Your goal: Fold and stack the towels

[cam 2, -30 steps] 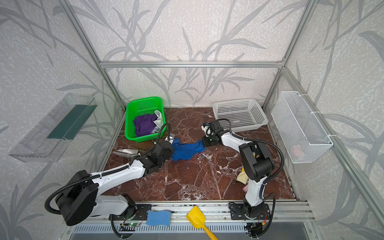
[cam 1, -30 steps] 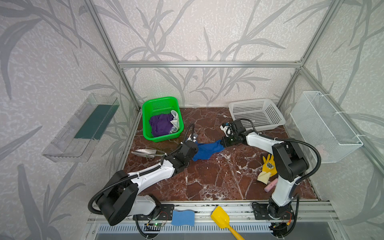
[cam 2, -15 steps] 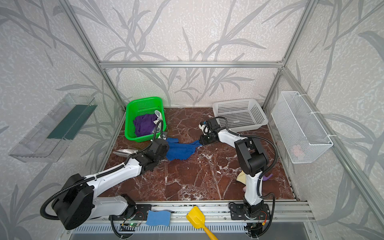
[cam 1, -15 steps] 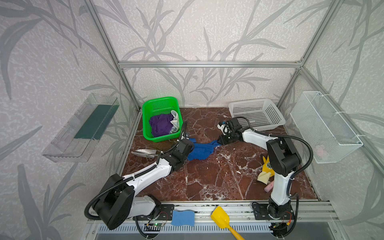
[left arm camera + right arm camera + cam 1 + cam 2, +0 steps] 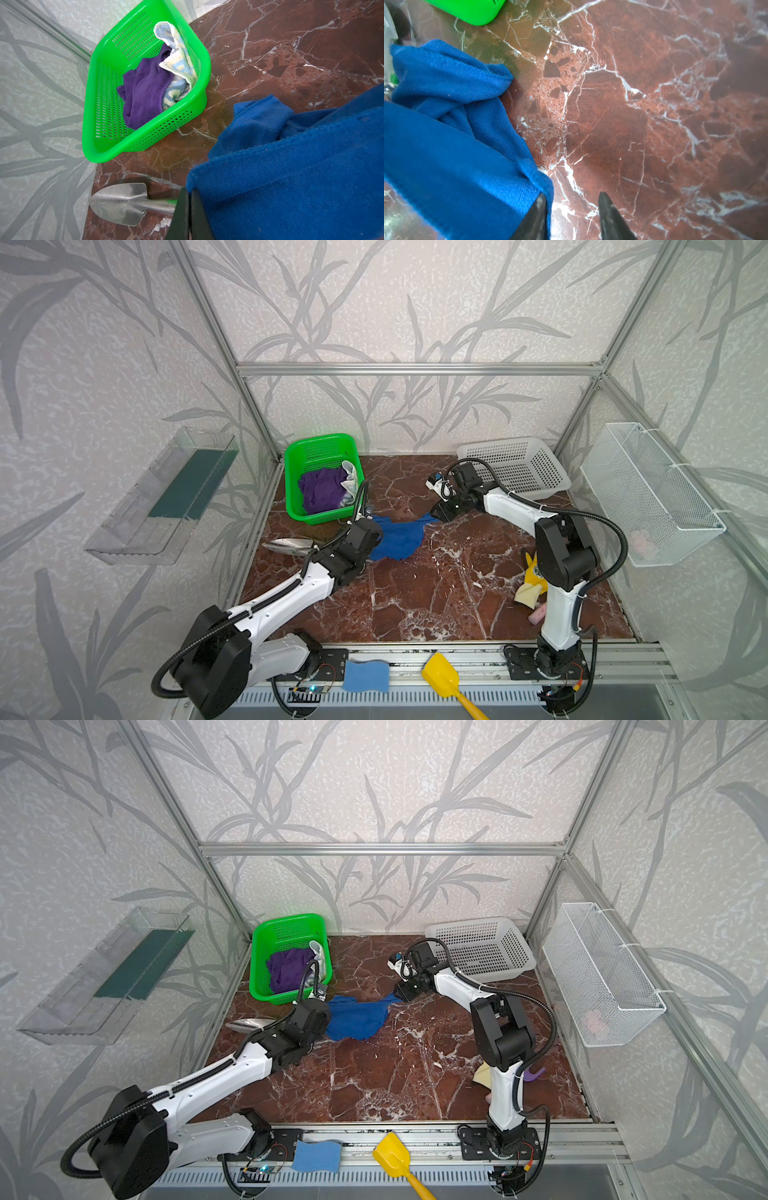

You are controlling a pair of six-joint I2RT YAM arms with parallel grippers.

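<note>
Front rail: light-blue sponge (image 5: 365, 675), yellow plastic scoop (image 5: 440, 674). Yellow glove (image 5: 531, 578) by right arm base. Steel trowel (image 5: 289, 546) on counter (image 5: 415, 597), just beside left gripper (image 5: 188, 199), clamped shut on edge of blue towel (image 5: 399, 537), crumpled mid-counter. Right gripper (image 5: 571, 196) parted at opposite corner, one finger touching cloth, nothing held. Behind: green basket (image 5: 328, 515) holding purple towel (image 5: 322, 489) and cream printed towel (image 5: 350, 479). White basket (image 5: 511, 466) far right.

No legible text, labels or numbers. Cream towel (image 5: 176, 68) in green basket (image 5: 104, 116), 11 o'clock on counter (image 5: 415, 593): pale blue print, letterforms unreadable.
</note>
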